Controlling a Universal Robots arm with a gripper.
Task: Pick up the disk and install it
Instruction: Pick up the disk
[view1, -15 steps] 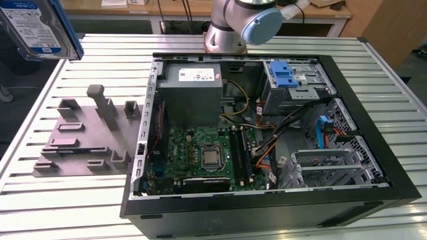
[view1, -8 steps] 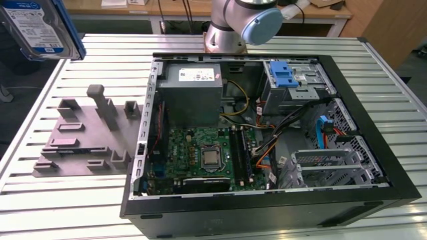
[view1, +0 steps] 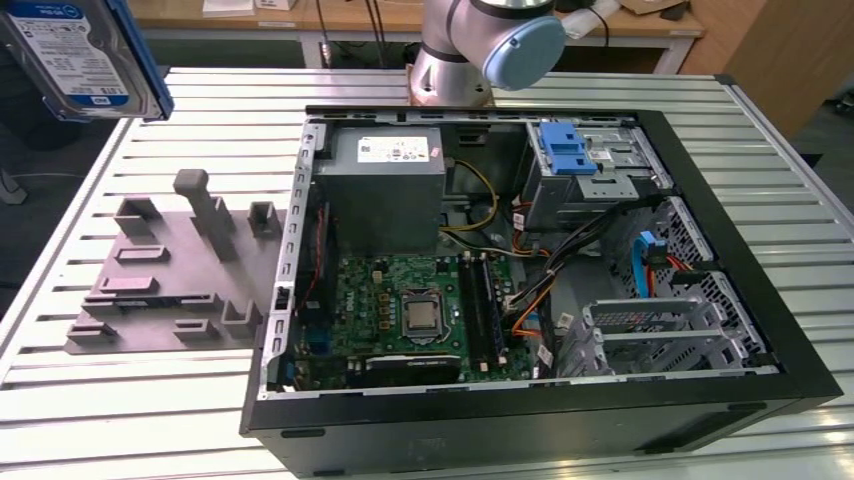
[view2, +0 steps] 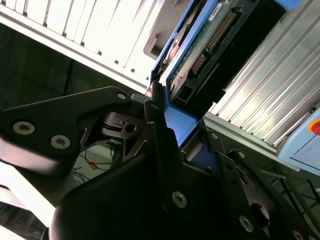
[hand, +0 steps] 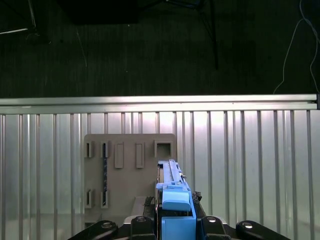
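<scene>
The disk (view1: 83, 55) is gripped by its edge between the jaws, above the tabletop (view1: 134, 420), and could be twisted loose if knocked against the computer case (view1: 534, 425).

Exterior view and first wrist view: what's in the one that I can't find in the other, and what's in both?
From the exterior view you get the open computer case, with its green circuit board and grey power box, and the robot arm. From the first wrist view you get the gripper, clamped on the disk by its blue frame. Both share the disk, the grey rack with its slots, and the slatted table.
</scene>
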